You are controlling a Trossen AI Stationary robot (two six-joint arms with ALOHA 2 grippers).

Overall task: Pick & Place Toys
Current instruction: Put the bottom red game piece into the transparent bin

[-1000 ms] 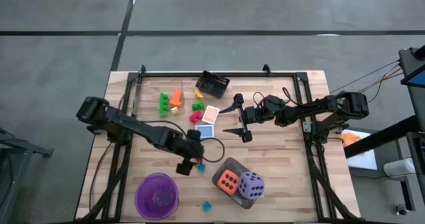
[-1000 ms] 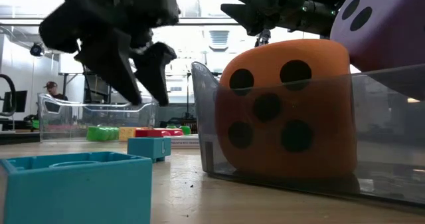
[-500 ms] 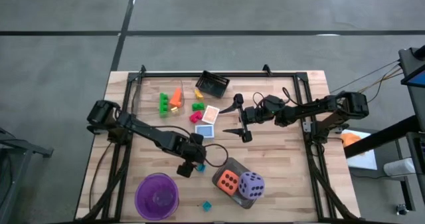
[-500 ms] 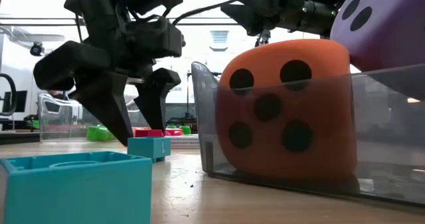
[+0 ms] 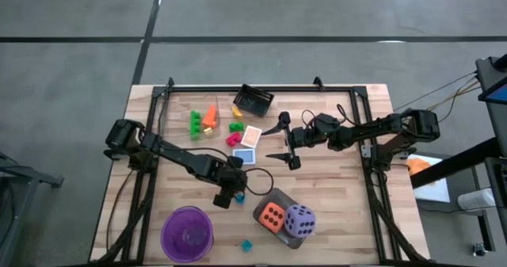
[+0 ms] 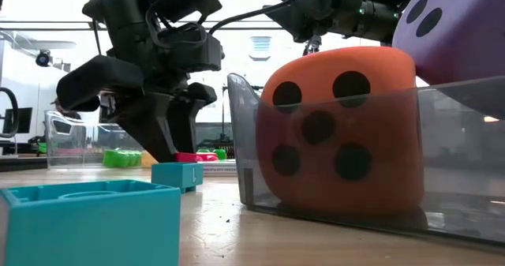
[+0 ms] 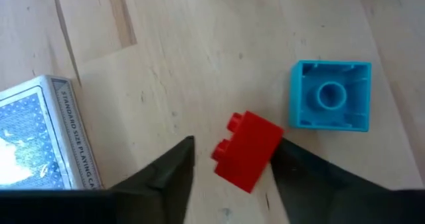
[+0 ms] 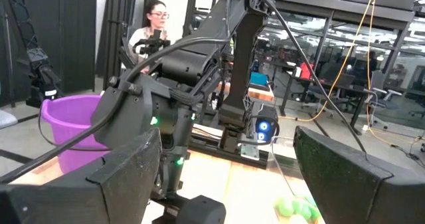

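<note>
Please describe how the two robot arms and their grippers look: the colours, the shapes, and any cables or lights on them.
Both arms are black, built of slim links with thick rounded joints. The left gripper has two dark wedge-shaped fingers; the right gripper has broad, flat, dark ones. Black cables loop along the left arm, and small green and blue lights glow on its housing.

dice 2: orange (image 5: 272, 215), purple (image 5: 299, 219) | cards 2 (image 5: 251, 135) (image 5: 246, 156), centre | blocks upper centre: green 2 (image 5: 195, 123), orange 1 (image 5: 210, 116), yellow 1 (image 5: 236, 110), pink 1 (image 5: 234, 140) | teal blocks 2 (image 5: 246, 244) (image 7: 330, 96) | red block 1 (image 7: 248, 150) | bowl 1 (image 5: 187, 233) | trays 2 (image 5: 254, 100) (image 5: 279, 197)
</note>
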